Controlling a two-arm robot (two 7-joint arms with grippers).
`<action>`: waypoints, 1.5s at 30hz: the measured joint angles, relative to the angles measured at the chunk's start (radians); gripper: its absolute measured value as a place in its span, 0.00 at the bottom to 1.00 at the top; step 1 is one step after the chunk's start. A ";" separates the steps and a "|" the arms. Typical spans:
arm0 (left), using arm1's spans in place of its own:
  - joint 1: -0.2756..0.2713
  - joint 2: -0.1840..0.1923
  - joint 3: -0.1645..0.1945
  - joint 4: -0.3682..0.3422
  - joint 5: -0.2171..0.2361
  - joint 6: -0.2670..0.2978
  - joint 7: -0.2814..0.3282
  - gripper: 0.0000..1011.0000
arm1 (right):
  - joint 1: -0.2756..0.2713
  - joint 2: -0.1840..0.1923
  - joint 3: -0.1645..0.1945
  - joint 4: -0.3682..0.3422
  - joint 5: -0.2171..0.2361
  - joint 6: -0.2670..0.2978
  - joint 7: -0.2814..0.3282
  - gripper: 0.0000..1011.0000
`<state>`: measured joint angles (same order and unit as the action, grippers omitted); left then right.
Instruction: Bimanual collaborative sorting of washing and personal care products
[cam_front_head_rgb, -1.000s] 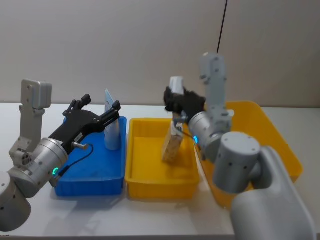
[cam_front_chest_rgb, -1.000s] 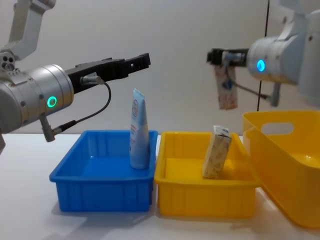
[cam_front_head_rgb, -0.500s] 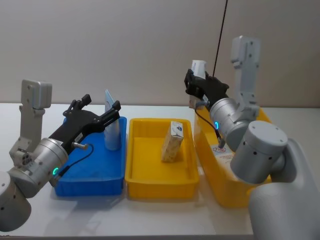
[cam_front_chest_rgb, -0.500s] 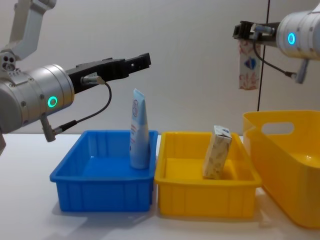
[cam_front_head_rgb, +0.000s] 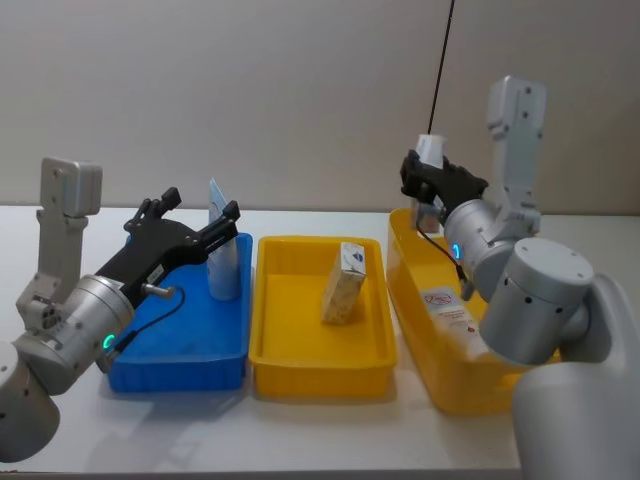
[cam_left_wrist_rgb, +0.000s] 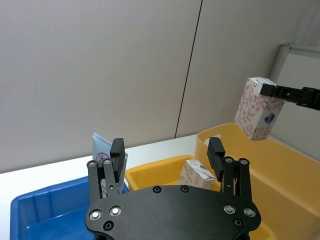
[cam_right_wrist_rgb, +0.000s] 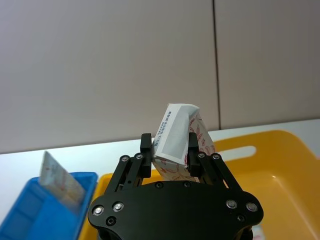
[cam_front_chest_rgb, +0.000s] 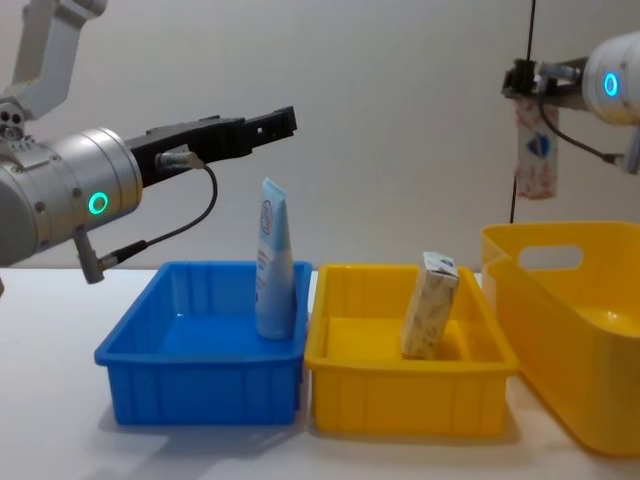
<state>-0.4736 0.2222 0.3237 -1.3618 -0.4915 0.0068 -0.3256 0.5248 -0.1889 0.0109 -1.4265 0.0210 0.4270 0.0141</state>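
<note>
From the head, my right gripper has swung right, carrying its clamped patterned box from over the small yellow tray to above the large yellow bin. From the chest, my left gripper hangs open above the tube standing in the blue tray; a release into the bin by my right gripper looks next.

The right claw, clamped on a small cream cardboard box with red print, has travelled rightward from above the small yellow plastic bin to above the large yellow plastic bin.

White table with blue bin, two yellow bins.
</note>
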 joint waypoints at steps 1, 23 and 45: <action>0.000 0.000 0.000 0.000 0.000 0.000 0.000 0.99 | 0.002 0.001 0.003 0.003 -0.008 0.005 -0.014 0.37; 0.000 0.000 0.000 0.000 0.000 0.000 0.000 0.99 | 0.056 -0.002 0.041 0.131 -0.104 0.078 -0.188 0.37; 0.000 0.000 0.000 0.000 0.000 0.000 0.000 0.99 | 0.077 -0.005 0.052 0.175 -0.126 0.103 -0.228 0.87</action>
<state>-0.4736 0.2222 0.3237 -1.3619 -0.4915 0.0068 -0.3256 0.6018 -0.1936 0.0624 -1.2512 -0.1054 0.5300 -0.2144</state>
